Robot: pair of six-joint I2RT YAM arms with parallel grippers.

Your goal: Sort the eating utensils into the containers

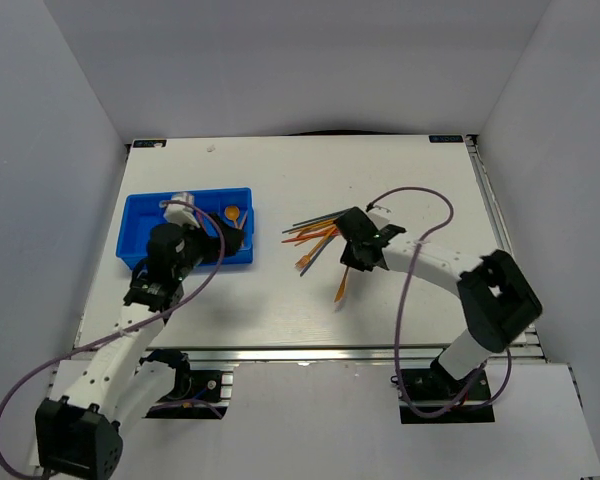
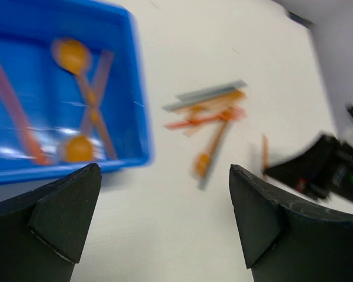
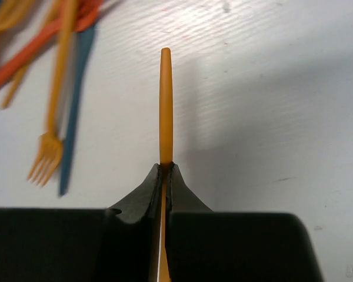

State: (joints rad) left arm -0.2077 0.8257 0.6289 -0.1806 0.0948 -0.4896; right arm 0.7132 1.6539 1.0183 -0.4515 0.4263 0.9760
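orange utensil (image 3: 165, 106) clamped in right hand (image 3: 165, 169): lift level, clear of pile (image 1: 315, 232); left hand (image 2: 163, 179) spread wide, empty.

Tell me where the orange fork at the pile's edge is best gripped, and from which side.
Grip the orange fork on its handle just behind the tines, coming down from above, jaws across it. Its handle lies on top of other utensils, and only the tine end sticks out of the pile. The dark blue utensil lies close beside it and may get nudged.
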